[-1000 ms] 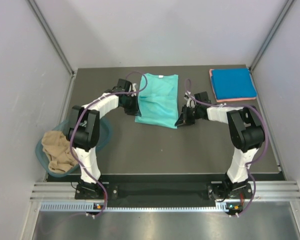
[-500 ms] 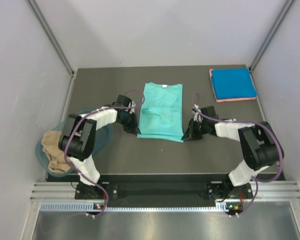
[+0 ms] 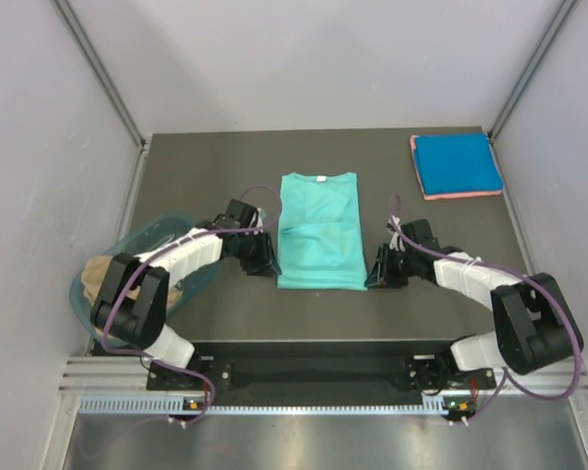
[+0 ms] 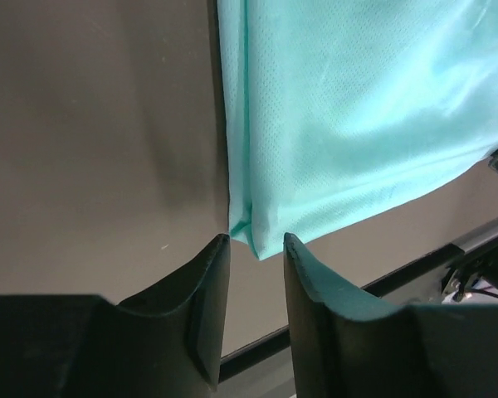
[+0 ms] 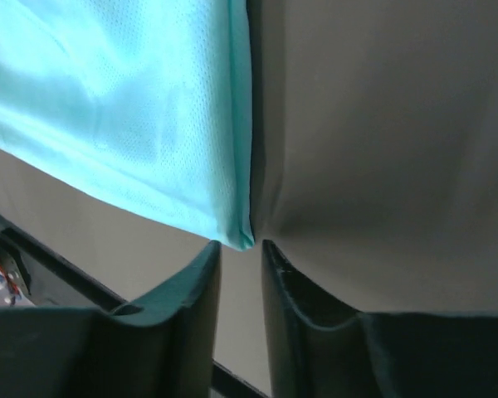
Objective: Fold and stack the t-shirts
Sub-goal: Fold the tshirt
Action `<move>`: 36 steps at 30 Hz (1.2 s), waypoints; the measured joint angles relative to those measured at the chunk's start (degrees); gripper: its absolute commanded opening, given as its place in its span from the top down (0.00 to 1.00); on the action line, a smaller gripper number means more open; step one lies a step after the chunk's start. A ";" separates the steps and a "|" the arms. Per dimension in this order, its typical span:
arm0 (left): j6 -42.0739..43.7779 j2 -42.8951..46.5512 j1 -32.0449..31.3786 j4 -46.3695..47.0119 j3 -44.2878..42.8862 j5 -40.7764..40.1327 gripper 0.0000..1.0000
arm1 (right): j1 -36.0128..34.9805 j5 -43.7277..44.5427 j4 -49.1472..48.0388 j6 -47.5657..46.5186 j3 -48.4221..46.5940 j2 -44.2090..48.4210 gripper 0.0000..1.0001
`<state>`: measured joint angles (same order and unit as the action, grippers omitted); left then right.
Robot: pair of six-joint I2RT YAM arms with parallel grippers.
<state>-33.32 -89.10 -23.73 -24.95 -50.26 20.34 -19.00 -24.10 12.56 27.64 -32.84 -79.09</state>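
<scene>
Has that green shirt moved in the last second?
Yes. The teal-green t-shirt has slid toward the near edge of the table, farther from the folded blue t-shirt at the far corner.

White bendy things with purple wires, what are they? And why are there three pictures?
They are two robot arms, bolted at the near edge of a dark table. The big picture comes from a camera up above. The other two come from little cameras on the arms' wrists, so you see each arm's own two fingers up close. Those fingers are its tool, for pinching things.

A teal shirt lies flat in the middle of the table. At the far right is a folded blue shirt. On the left, a tub holds a tan shirt.

The left tool and the right tool sit at the teal shirt's two near corners, with their fingers a little apart. Neither one is holding anything.
</scene>
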 measured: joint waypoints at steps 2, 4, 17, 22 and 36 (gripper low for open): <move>0.13 0.87 0.02 -1.68 -1.11 -1.95 0.60 | 0.00 1.46 2.34 -0.07 -0.13 2.01 0.65; 0.92 0.44 0.07 -3.76 -3.85 -4.07 0.60 | 0.02 2.89 5.29 -0.20 -1.42 2.95 0.64; 11.67 -13.73 0.28 -1.05 -20.85 -8.63 0.54 | 2.78 -0.07 5.44 -9.38 -24.96 -10.10 0.60; 14.84 -16.94 0.42 1.03 -20.94 -8.76 0.50 | 4.81 -3.63 5.35 -13.84 -30.34 -19.15 0.60; 18.93 -17.68 0.46 6.91 -20.81 -8.04 0.48 | 5.66 -9.90 5.51 -20.72 -37.11 -30.91 0.67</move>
<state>-14.39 -106.78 -23.27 -18.04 -71.07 12.29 -13.34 -34.00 18.06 6.92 -69.95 -110.00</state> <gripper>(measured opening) 0.518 0.351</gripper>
